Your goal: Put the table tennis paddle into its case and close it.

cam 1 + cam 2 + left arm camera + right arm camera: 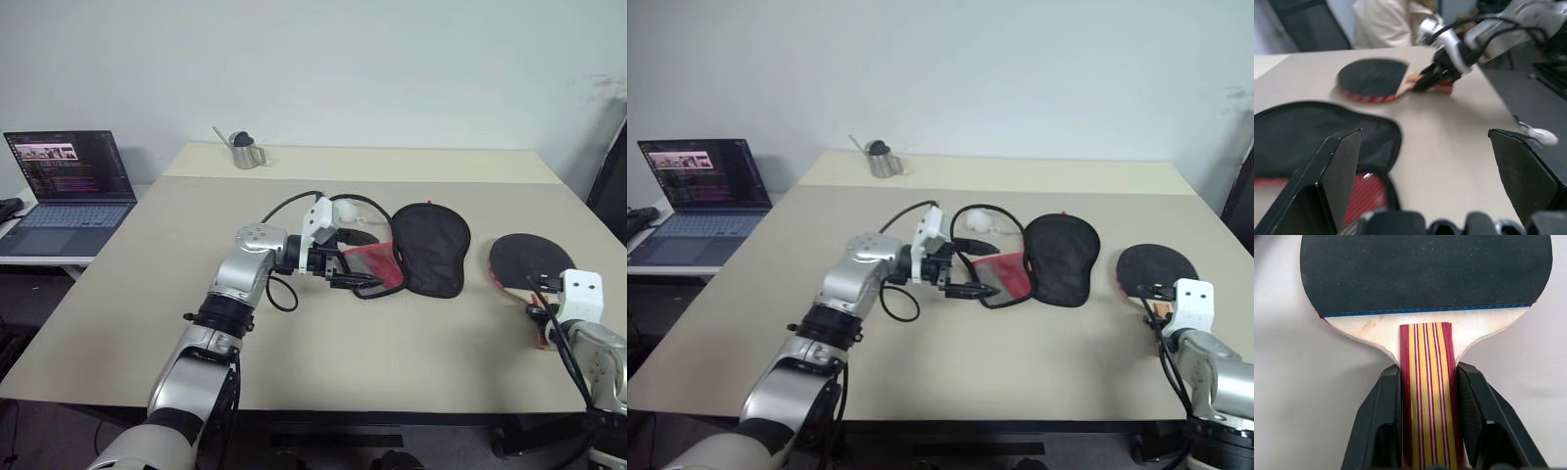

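right wrist view: the right gripper (1428,423) is clamped on the striped handle of the table tennis paddle (1425,279), one finger (1382,421) against each side, the black rubber face extending past the fingertips over the table (411,362). head views place the paddle near the table's right edge, well apart from the case (421,250) at centre. the left gripper (358,279) stands wide open beside the case's red panel.
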### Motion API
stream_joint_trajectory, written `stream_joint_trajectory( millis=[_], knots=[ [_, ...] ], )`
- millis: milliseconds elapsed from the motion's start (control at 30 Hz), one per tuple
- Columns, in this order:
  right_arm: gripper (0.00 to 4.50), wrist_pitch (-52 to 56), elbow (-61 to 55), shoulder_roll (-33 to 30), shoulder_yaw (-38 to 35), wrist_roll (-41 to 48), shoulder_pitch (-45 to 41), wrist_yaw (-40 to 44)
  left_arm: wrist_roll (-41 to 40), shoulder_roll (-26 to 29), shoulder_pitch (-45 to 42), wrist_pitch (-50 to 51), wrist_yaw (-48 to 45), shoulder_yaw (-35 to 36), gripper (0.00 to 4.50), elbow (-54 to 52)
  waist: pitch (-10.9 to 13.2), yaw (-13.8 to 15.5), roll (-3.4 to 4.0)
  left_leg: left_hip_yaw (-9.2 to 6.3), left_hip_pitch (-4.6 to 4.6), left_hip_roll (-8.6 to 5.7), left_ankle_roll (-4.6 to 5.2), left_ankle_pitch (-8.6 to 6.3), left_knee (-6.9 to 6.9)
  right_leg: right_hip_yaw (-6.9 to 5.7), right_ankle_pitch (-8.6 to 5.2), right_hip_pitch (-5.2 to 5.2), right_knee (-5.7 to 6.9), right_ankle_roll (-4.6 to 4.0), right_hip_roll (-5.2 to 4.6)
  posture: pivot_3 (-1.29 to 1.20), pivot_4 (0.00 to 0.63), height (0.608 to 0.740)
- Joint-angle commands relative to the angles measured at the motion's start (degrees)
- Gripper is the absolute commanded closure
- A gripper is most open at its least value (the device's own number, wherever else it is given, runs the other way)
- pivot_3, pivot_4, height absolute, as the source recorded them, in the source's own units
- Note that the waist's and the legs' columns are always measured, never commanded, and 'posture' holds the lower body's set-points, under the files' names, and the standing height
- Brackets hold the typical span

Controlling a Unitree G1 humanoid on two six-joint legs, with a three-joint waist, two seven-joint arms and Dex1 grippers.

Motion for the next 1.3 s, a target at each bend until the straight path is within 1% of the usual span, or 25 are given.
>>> stream_joint_trajectory(
  millis=[33, 167, 333, 467, 600, 667, 700, 900, 1300],
  knots=[
    [3.36, 3.0, -8.7, 0.0, -1.3, 1.5, -3.7, -0.8, -1.8, 1.5, -0.9, 0.1, 1.0, 2.6, 0.0, -0.6, 0.0, -0.2, 0.04, 0.0, -0.01, 0.02, 0.0, 0.0, -0.05, 0.0, -0.01, -0.04, 0.0, -0.01, 0.04, 0.0, 0.15, 0.74],
    [3.36, 6.3, -11.9, 2.7, -0.2, 2.1, -7.2, -2.1, -1.9, 2.8, -0.6, 0.2, 1.8, 3.5, 0.0, -0.3, 0.0, -0.5, 0.07, -0.03, 0.0, 0.13, 0.0, 0.0, -0.16, 0.04, -0.05, -0.22, 0.17, -0.08, 0.21, 0.0, 0.15, 0.74],
    [3.36, 8.3, -11.2, 8.3, 5.6, 1.6, -14.5, -3.6, -2.9, 3.9, 0.7, 1.0, 3.4, 4.3, 0.0, -2.6, 0.0, -0.5, 0.08, -0.02, -0.01, 0.14, 0.01, 0.01, -0.19, 0.06, -0.05, -0.3, 0.24, -0.1, 0.24, 0.0, 0.15, 0.74],
    [3.36, 5.5, -4.8, 14.0, 10.3, -0.2, -19.3, -5.4, -3.6, 3.9, 2.4, 2.5, 4.6, 4.4, 0.0, -5.0, 0.1, -0.6, 0.1, 0.02, -0.04, 0.15, 0.01, 0.01, -0.22, 0.09, -0.05, -0.34, 0.22, -0.1, 0.24, 0.0, 0.15, 0.74],
    [3.36, 0.5, 3.9, 16.9, 13.9, -2.1, -22.8, -5.7, -3.5, 3.6, 3.1, 2.9, 5.2, 4.0, 0.0, -6.2, 0.1, -0.1, 0.1, 0.0, -0.09, 0.14, 0.01, 0.01, -0.24, 0.05, -0.05, -0.35, 0.19, -0.12, 0.22, 0.0, 0.15, 0.74],
    [3.36, -2.2, 8.2, 17.4, 15.0, -3.0, -24.2, -5.4, -3.5, 3.5, 3.2, 3.0, 5.3, 3.9, 0.0, -6.7, 0.1, 0.0, 0.1, 0.02, -0.11, 0.1, 0.01, 0.01, -0.24, 0.04, -0.02, -0.35, 0.18, -0.17, 0.18, 0.0, 0.15, 0.74],
    [3.36, -3.7, 10.4, 17.5, 15.3, -3.4, -24.9, -5.4, -3.5, 3.4, 3.2, 3.0, 5.4, 3.8, 0.0, -6.8, 0.1, 0.0, 0.1, 0.03, -0.12, 0.08, 0.0, 0.01, -0.24, 0.05, 0.08, -0.35, 0.17, -0.34, 0.14, 0.0, 0.15, 0.74],
    [3.36, -10.8, 20.6, 17.3, 16.1, -5.6, -28.0, -5.7, -3.3, 3.2, 3.7, 2.9, 5.5, 3.5, 0.0, -7.7, 0.1, -0.2, 0.11, 0.06, -0.12, 0.09, 0.0, 0.01, -0.26, 0.05, 0.1, -0.37, 0.17, -0.38, 0.13, 0.0, 0.15, 0.74],
    [3.36, -14.4, 26.4, 17.2, 15.7, -7.7, -27.7, -6.8, -3.0, 2.7, 3.6, 2.4, 5.5, 2.9, 0.0, -7.5, 0.1, -0.3, 0.11, 0.04, -0.11, 0.13, 0.0, 0.01, -0.29, 0.06, 0.11, -0.39, 0.21, -0.4, 0.2, 0.0, 0.15, 0.74]
  ],
)
